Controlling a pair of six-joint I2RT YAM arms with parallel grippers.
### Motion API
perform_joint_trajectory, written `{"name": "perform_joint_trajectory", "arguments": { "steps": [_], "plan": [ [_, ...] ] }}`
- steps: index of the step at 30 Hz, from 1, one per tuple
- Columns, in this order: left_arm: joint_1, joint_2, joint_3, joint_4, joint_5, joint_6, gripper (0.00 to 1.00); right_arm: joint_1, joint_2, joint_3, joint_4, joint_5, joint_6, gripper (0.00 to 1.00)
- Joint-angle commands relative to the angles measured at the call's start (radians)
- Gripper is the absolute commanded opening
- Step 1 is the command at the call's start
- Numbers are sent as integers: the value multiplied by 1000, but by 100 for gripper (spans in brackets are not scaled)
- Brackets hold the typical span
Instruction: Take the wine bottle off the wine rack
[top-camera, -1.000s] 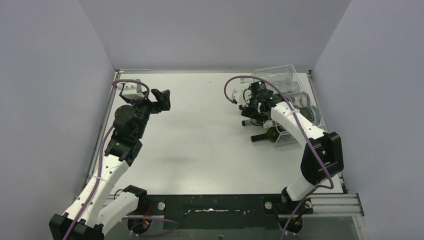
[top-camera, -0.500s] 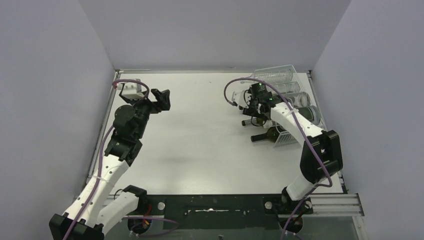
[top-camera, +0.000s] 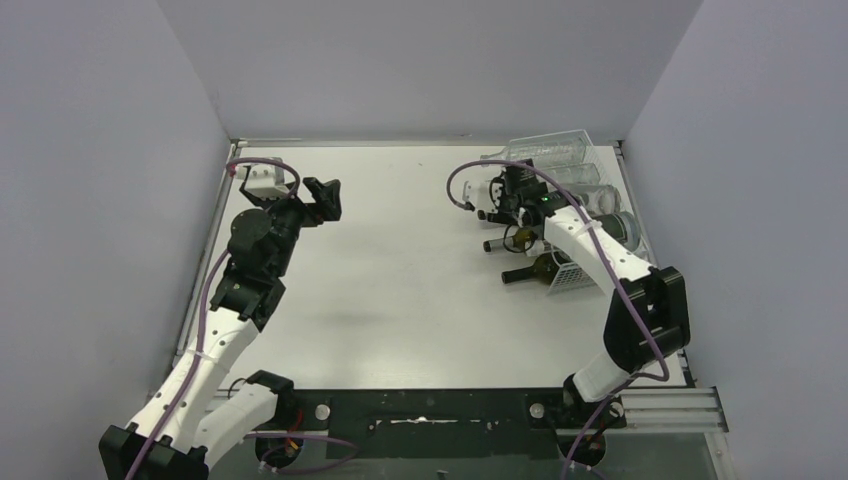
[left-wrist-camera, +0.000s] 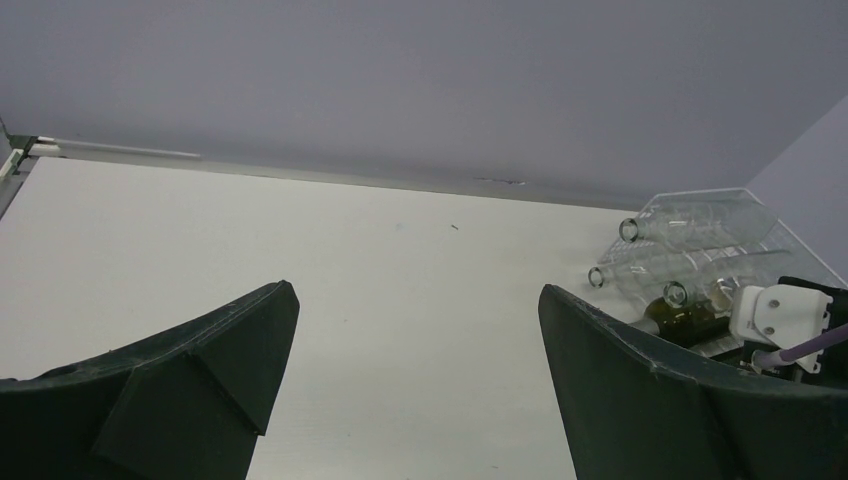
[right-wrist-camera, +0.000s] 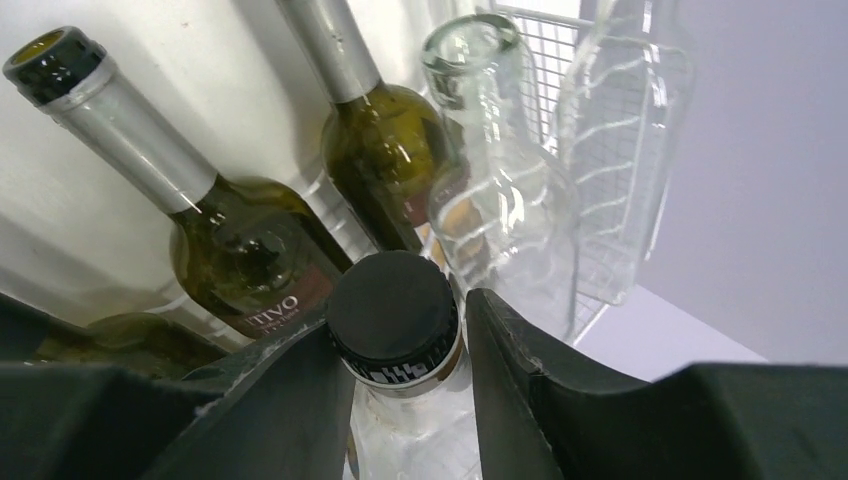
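The wine rack (top-camera: 572, 278) is a white wire basket at the table's right edge, with its grid (right-wrist-camera: 545, 45) behind the bottles. Several bottles lie in it with their necks pointing left. In the right wrist view, a clear wine bottle (right-wrist-camera: 400, 400) with a black screw cap (right-wrist-camera: 392, 305) sits between my right gripper's fingers. My right gripper (right-wrist-camera: 405, 312) is shut on its neck just below the cap. From above, my right gripper (top-camera: 507, 207) is at the rack's open side. My left gripper (top-camera: 325, 196) hovers open over the far left of the table, holding nothing.
Two green bottles (right-wrist-camera: 240, 255) (right-wrist-camera: 385, 150) and an uncapped clear bottle (right-wrist-camera: 490, 150) lie close beside the gripped one. From above, a dark bottle (top-camera: 540, 268) sticks out of the rack's near end. The right wall stands just behind the rack.
My right gripper has moved slightly toward the back along the rack, and its fingers have closed in on the capped clear bottle's neck. The left arm has not moved.
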Motion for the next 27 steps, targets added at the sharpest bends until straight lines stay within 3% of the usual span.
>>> {"name": "perform_joint_trajectory", "arguments": {
  "steps": [1, 9, 17, 27],
  "plan": [
    [-1, 0, 4, 67, 2, 15, 93, 6, -106, 16, 98, 28, 23, 17],
    [0, 3, 2, 68, 7, 14, 93, 9, -178, 75, 170, 34, 78, 1],
    [1, 6, 0, 69, 14, 9, 93, -12, -191, 153, 229, 73, 150, 0],
    [3, 6, -1, 71, 17, 7, 93, -24, -204, 286, 215, 110, 378, 0]
  ]
}}
